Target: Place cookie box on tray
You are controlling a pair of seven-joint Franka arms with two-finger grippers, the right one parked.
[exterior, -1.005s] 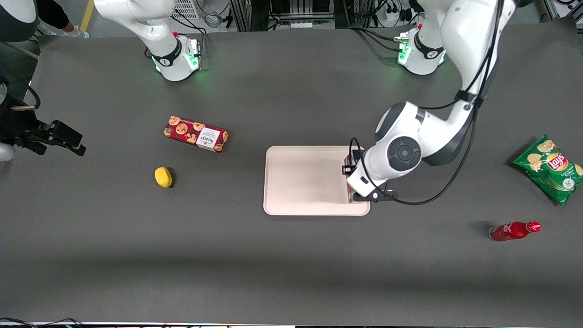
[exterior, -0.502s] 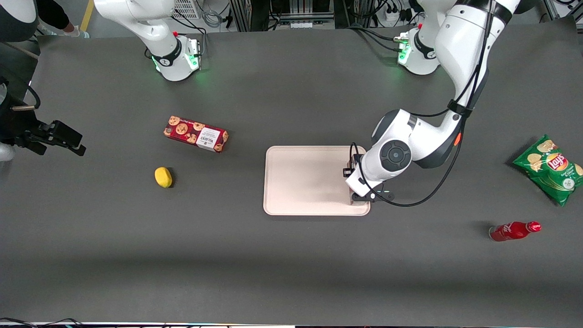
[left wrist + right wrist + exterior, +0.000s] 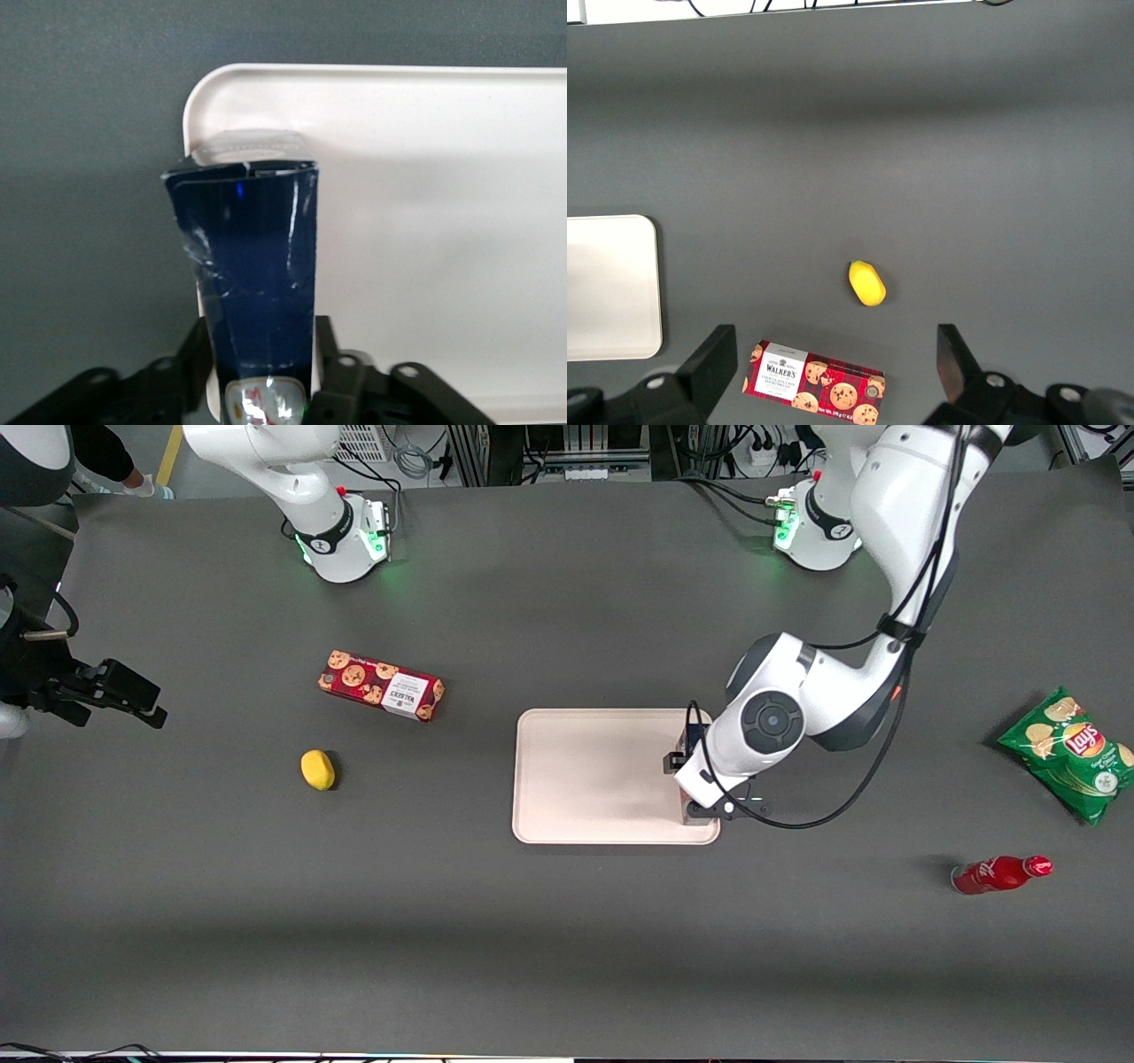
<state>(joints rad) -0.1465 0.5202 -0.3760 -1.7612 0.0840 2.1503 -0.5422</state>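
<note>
Cookie box: the dark navy carton (image 3: 257,274) lay lengthwise along the tray's end between the gripper's fingers, one end resting at the tray's corner, dented and creased along its face; in the front view only a sliver of it (image 3: 690,737) showed under the wrist.
Gripper: the left arm's gripper (image 3: 264,376) was clamped on the cookie box, one finger (image 3: 197,354) pressed to each narrow side, spread just to the carton's width; from the front it (image 3: 700,802) sat over the tray's end nearest the working arm.
Tray: the pale pinkish-cream tray (image 3: 594,775) lay flat near the middle of the table; its rounded corner and low rim (image 3: 199,97) were seen just beside the box's end, and most of its surface was bare.
Red cookie box: a longer red carton (image 3: 382,685) printed with chocolate-chip cookies lay toward the parked arm's end of the table, well apart from the tray.
Lemon: a yellow lemon (image 3: 317,770) lay nearer the front camera than the red carton.
Chip bag: a green bag (image 3: 1070,752) lay toward the working arm's end of the table.
Bottle: a red bottle (image 3: 999,873) lay on its side, nearer the front camera than the chip bag.
</note>
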